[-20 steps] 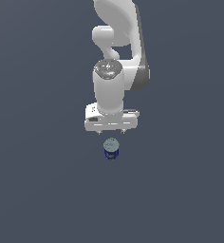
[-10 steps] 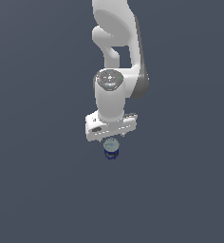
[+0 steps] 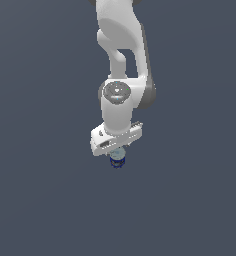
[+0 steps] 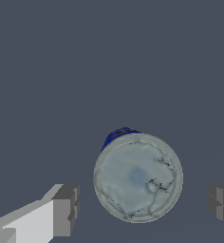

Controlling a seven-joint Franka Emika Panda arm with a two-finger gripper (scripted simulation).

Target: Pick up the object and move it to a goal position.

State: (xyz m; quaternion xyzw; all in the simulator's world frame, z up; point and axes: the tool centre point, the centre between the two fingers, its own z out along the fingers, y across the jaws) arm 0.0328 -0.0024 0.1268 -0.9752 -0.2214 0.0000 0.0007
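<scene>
Exterior view: hand [image 3: 117,151] hangs directly over the can [image 3: 118,158], hiding only the back edge of its top; fingertips just visible there; both views show the silvery flat top [image 4: 138,178] between both fingers [image 4: 66,210], gaps either side, hand released; can stands upright on the grey counter [image 3: 50,200], long axis vertical, top facing the wrist.

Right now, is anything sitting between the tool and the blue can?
Nothing visible. In the wrist view the can stands upright between the two open fingers, with bare floor in the gaps on both sides. In the exterior view the tool hangs directly over the can, nothing else near. No goal marker shows.
</scene>
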